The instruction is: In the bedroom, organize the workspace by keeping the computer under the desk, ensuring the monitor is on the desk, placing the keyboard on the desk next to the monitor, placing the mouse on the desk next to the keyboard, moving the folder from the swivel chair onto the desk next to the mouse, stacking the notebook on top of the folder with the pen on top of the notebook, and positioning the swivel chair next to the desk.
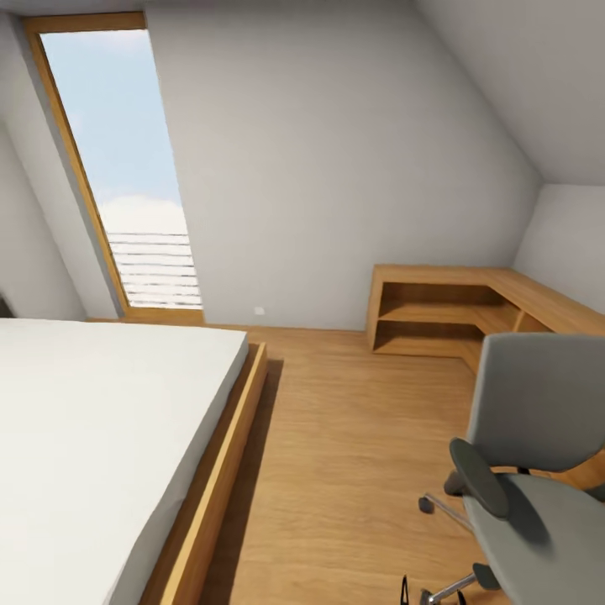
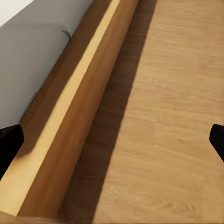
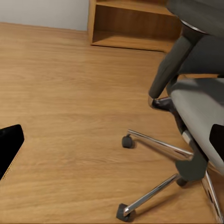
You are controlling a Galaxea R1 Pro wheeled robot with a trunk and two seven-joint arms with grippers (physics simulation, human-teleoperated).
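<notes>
I'm in transit through the bedroom: the bed (image 1: 92,437) fills my left, a light wood corner shelf (image 1: 454,315) sits far right, and the swivel chair (image 1: 538,470) stands near right, its visible seat bare. Both tools spread wide, holding nothing. Next I'd judge I must turn and find the counter and folder.

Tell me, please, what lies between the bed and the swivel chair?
Only bare wooden floor separates the bed from the swivel chair, as the head view shows.
</notes>
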